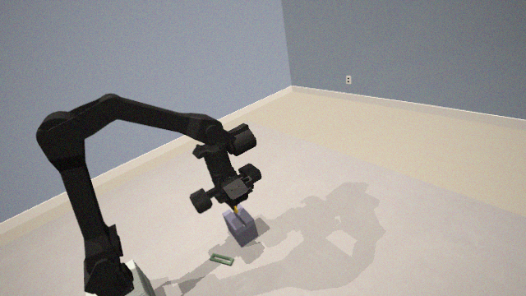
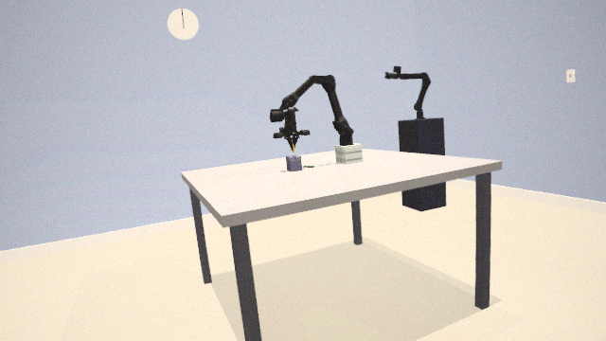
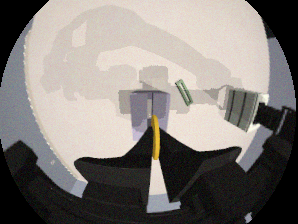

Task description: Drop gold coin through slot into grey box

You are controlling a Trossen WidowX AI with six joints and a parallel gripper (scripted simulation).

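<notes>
Wrist view: end effector (image 3: 154, 163) clamped on coin (image 3: 156, 137).

The thin gold coin (image 3: 156, 137) looks like smooth yellow metal with little shine. The small grey box (image 1: 241, 226) has a flat, matt, plastic-looking skin, as does the shallow dark-green holder (image 1: 222, 259). The pale desk (image 2: 379, 172) is smooth and matt; the black fingers look dull, unpolished.
</notes>
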